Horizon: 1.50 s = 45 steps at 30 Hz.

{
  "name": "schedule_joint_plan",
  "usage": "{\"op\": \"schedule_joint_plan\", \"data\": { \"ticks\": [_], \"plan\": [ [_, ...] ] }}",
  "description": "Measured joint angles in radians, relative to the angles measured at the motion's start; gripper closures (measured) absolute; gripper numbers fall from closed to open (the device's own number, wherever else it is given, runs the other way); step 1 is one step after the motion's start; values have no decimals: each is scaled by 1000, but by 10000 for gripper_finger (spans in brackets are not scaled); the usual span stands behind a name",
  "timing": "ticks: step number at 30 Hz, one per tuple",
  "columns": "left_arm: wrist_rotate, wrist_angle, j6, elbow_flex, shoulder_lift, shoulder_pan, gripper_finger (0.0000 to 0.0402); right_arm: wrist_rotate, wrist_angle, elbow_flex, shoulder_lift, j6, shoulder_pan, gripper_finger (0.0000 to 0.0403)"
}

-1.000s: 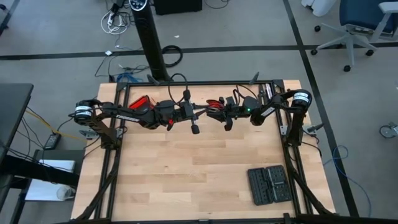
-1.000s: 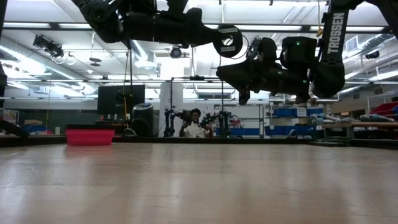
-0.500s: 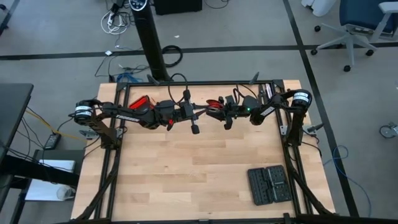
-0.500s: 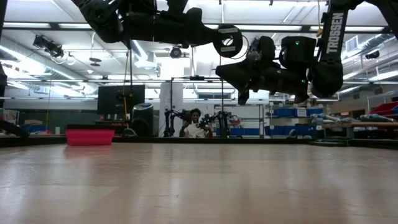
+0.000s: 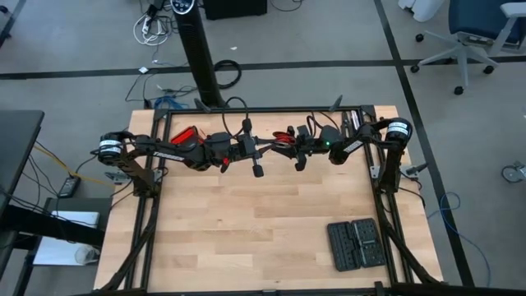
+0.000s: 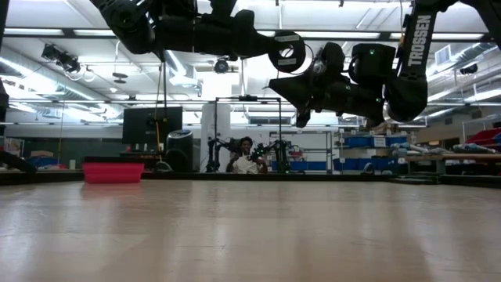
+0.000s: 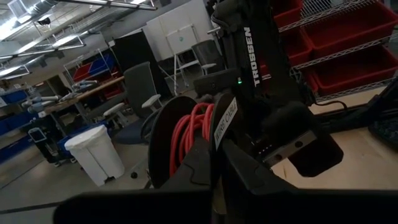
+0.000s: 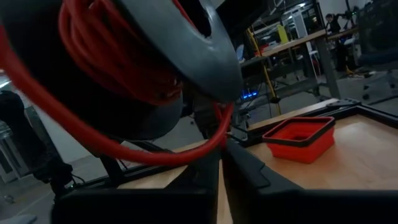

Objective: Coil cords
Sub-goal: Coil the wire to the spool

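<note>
A dark spool (image 7: 180, 134) wound with the thin red wire (image 7: 189, 134) hangs in the air between my two arms over the table's far middle. It shows in the high view (image 5: 283, 140) and fills the right wrist view (image 8: 124, 56). My left gripper (image 5: 267, 148) is shut on the spool. My right gripper (image 5: 294, 152) is shut on a loose loop of the red wire (image 8: 124, 155) that swings out from the spool. Both grippers show high above the table in the low view, the right one (image 6: 301, 117) beside the spool. My left gripper pinches the spool's flange edge (image 7: 217, 140), by the white label, between its two fingers, coming level from the table's left. The spool stands on edge, lifted clear of the table. My right gripper pinches the red wire (image 8: 221, 142) between its fingertips, where the loose loop comes back to the spool. It comes level from the table's right. The loop curves slack from the spool to the fingers, clear of the table.
A red box (image 5: 187, 136) sits at the table's far left under the left arm, also in the low view (image 6: 113, 171). A black case (image 5: 355, 244) lies near the front right. The middle of the wooden table (image 5: 246, 222) is bare. A person (image 6: 246, 157) sits far behind.
My right gripper has crept a little toward the left arm and slightly up, carrying the red wire with it. The left gripper and the spool have stayed where they were.
</note>
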Motion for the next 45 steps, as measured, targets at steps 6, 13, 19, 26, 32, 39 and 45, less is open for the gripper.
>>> {"op": "schedule_joint_plan", "data": {
  "ticks": [6,13,19,26,32,39,45],
  "plan": [
    [0,-2,0,0,0,0,389,2,-6,-8,0,-17,-1,399],
    [0,-30,-1,0,0,0,389,9,1,-84,0,-1,-48,401],
    [-48,-75,-3,0,0,2,389,-54,0,-118,0,-2,-56,402],
    [-65,-263,-23,0,-32,47,389,-181,-7,-135,0,29,-123,402],
    [-59,-359,-53,0,-48,91,389,-297,-11,-153,-7,64,-197,403],
    [-6,-438,-53,0,-48,123,389,-420,-16,-154,-79,84,-223,403],
    [129,-450,-84,0,-48,124,389,-464,-26,-152,-148,111,-214,403]
  ]
}}
